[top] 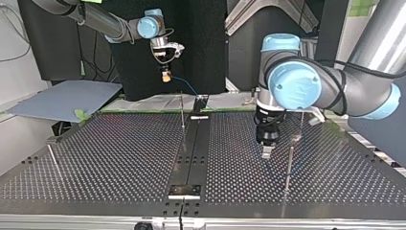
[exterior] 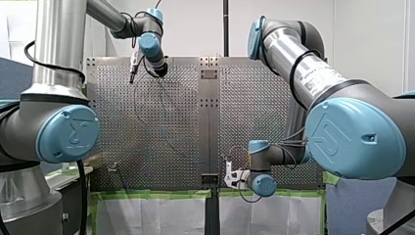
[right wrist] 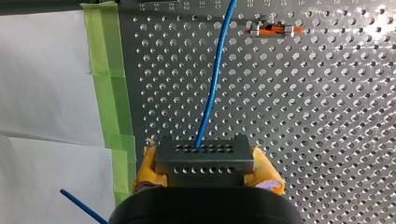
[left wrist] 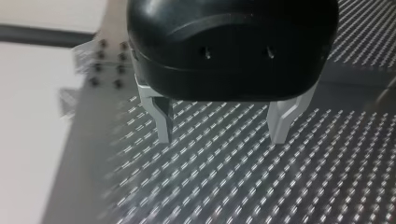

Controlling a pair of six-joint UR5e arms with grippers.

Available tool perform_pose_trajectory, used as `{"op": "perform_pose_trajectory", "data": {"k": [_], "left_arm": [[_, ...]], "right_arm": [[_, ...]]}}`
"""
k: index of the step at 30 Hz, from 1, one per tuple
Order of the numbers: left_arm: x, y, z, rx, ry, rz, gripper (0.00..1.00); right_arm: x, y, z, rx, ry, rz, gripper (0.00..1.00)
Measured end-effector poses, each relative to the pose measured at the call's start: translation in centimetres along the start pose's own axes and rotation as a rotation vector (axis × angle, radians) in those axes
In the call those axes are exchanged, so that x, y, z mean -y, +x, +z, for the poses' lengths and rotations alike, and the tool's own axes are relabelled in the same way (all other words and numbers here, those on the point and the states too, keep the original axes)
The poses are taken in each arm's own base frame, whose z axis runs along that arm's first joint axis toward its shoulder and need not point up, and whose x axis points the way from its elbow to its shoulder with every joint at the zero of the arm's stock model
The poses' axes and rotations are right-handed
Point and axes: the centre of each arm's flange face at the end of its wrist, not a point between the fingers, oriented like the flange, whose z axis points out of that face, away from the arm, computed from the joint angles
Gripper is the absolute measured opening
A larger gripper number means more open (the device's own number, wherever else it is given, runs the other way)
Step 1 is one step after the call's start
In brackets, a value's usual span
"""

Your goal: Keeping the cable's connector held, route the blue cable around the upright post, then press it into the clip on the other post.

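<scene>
Slack is my worry: the thin blue cable (right wrist: 212, 88) runs ahead from the grey perforated metal connector block (right wrist: 204, 158), and a hasty sweep could snag it short of the slim upright metal post (top: 182, 112) or tug the block loose. My right gripper (top: 166, 75), upper left of centre in the top view, hangs raised, yellow pads clamped on that block. My left gripper (left wrist: 222, 123) points down over the perforated table (top: 119, 158), metal fingers spread wide, empty.

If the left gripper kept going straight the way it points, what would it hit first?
Probably the perforated table: my left gripper points at it, open, with nothing between or ahead of its fingers.
</scene>
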Motion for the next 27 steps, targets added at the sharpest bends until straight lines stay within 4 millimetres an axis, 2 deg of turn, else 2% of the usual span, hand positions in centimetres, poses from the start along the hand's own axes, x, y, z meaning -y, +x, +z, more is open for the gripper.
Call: {"op": "perform_pose_trajectory", "data": {"k": [7, 10, 19, 27], "left_arm": [[3.4, 2.2, 1.0, -0.009, 0.023, 0.074, 1.0], [4.2, 3.1, 1.6, -0.009, 0.015, 0.1, 1.0], [3.9, 6.0, 5.0, -0.02, -0.075, 0.171, 1.0], [3.8, 6.1, 7.9, 0.015, -0.136, 0.21, 1.0]], "right_arm": [[0.0, 0.1, 0.1, -0.008, 0.001, 0.007, 0.0], [0.0, 0.1, 0.1, -0.008, 0.002, 0.007, 0.0], [0.0, 0.1, 0.1, -0.011, 0.002, 0.007, 0.0], [0.0, 0.1, 0.1, -0.013, 0.002, 0.007, 0.0]]}}
